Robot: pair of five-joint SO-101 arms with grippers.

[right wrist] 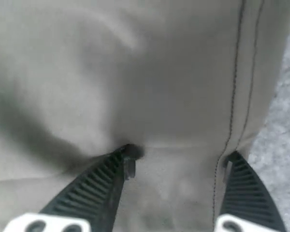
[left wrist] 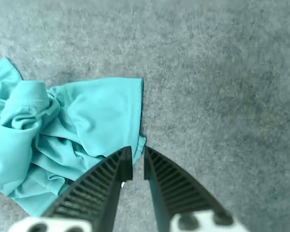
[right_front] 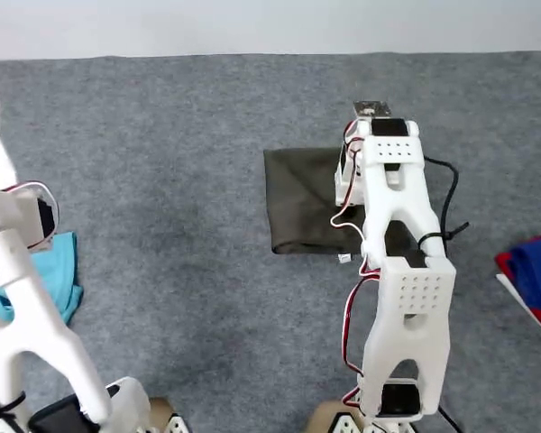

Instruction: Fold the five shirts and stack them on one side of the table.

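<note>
Right gripper (right wrist: 180,155) spread wide, pressing the olive shirt (right_front: 298,203) at mid-table (right_front: 162,135).
Left gripper (left wrist: 137,155), claw all but pressed together, hangs over the teal shirt (left wrist: 87,121) near the table's left edge.

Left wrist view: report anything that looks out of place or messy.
The teal shirt lies crumpled in a bunched heap on the grey table, not folded. That stands out against the olive shirt, which lies flat and squared under the right gripper.
</note>
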